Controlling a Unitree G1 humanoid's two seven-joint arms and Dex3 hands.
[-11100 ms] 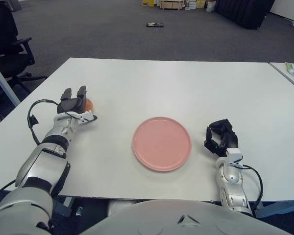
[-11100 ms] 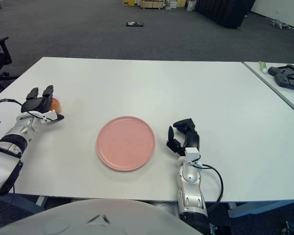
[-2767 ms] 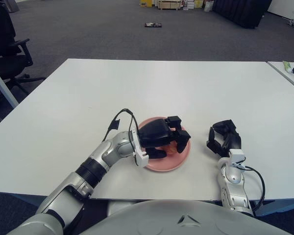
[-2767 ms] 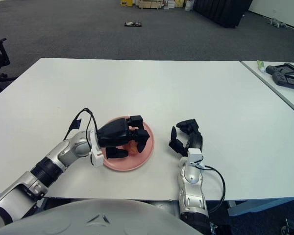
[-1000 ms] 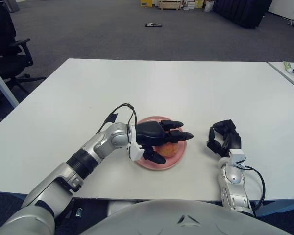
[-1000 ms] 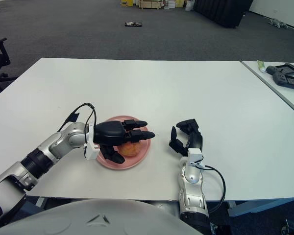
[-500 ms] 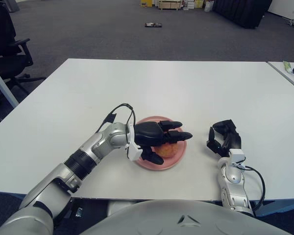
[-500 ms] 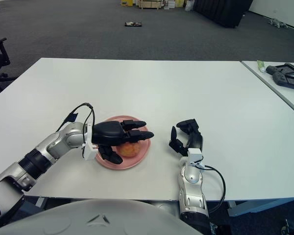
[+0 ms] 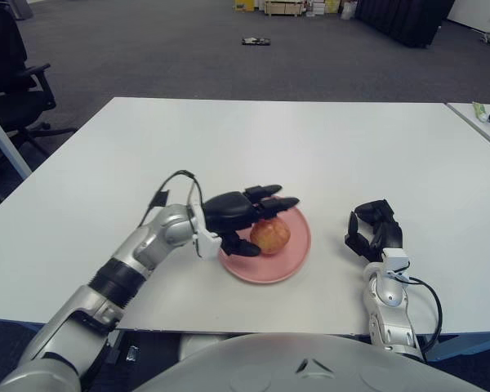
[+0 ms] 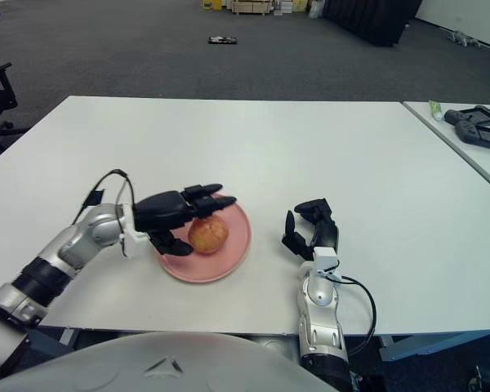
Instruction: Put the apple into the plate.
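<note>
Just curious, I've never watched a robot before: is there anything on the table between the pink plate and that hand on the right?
Nothing: in both eye views only bare white table lies between the plate and the right hand.

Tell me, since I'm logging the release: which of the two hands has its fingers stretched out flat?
The left hand, held over the pink plate beside the apple, fingers extended and holding nothing. The right hand, right of the plate, has curled fingers.
</note>
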